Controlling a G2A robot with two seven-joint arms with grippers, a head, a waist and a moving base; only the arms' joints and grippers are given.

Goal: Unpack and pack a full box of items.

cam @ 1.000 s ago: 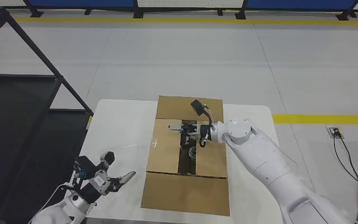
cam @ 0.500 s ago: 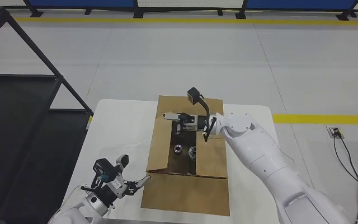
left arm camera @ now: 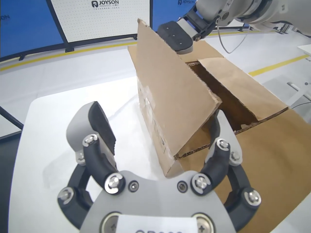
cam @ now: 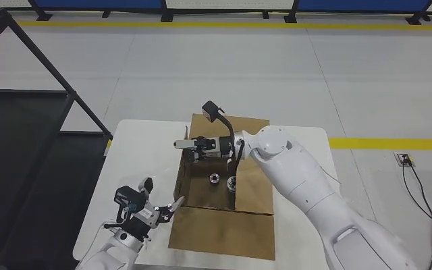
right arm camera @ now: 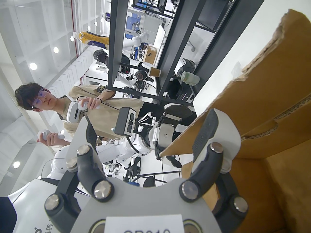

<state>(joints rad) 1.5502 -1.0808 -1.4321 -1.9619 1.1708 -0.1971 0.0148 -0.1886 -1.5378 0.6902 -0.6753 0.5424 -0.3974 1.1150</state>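
Note:
A brown cardboard box (cam: 223, 233) lies open on the white table (cam: 142, 155), with two small round items (cam: 214, 178) inside it. Its left flap (cam: 181, 169) stands nearly upright. My right gripper (cam: 181, 144) is open above the box's far left corner. One of its fingers (left arm camera: 177, 37) rests against the flap's (left arm camera: 170, 98) top edge. From the right wrist, the flap (right arm camera: 255, 98) touches one finger of the right gripper (right arm camera: 148, 132). My left gripper (left arm camera: 160, 132) is open at the box's near left corner (cam: 162, 194), with the flap's near corner between its fingers.
A black metal rack (cam: 61, 101) stands off the table's left side. The near flap (cam: 223, 236) lies folded outward, and the right flap (cam: 255, 192) lies inward over the right part of the opening. Bare table surface (cam: 135, 175) lies left of the box.
My right gripper swung left across the box and pushed the left flap up to near vertical. My left gripper moved right, toward the box's near left corner.

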